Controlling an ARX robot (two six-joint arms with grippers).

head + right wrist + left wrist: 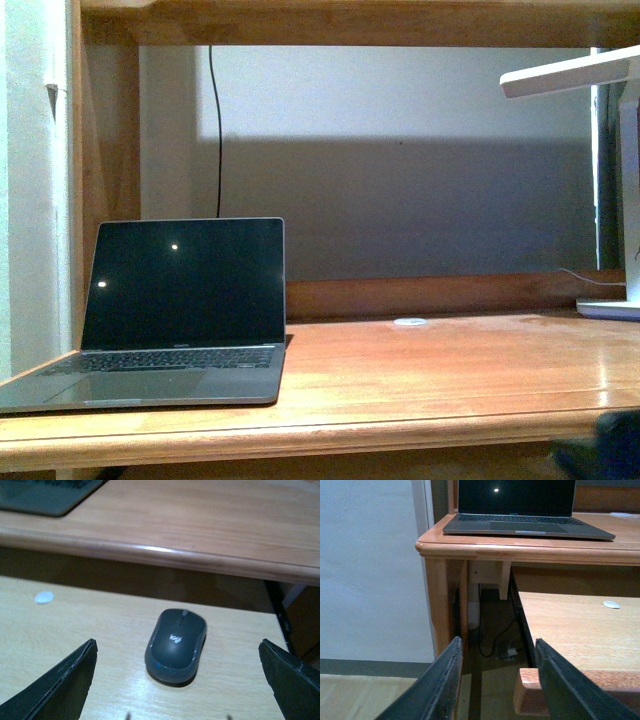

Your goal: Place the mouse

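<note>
The dark grey mouse [176,645] lies on a pale wooden pull-out shelf [75,640] below the desk top, scroll wheel toward the desk edge. My right gripper [177,680] is open wide, its fingers [60,685] either side of the mouse and a little short of it, not touching. My left gripper [495,680] is open and empty, low by the desk's left leg, its fingers [440,685] framing the gap beside the shelf's corner. The mouse does not show in the front view or left wrist view.
An open laptop [170,320] stands at the left of the desk top [430,370]. A small white disc [409,322] lies at the back, another [44,597] on the shelf. A white lamp [610,180] stands at the right. Cables [495,640] hang under the desk.
</note>
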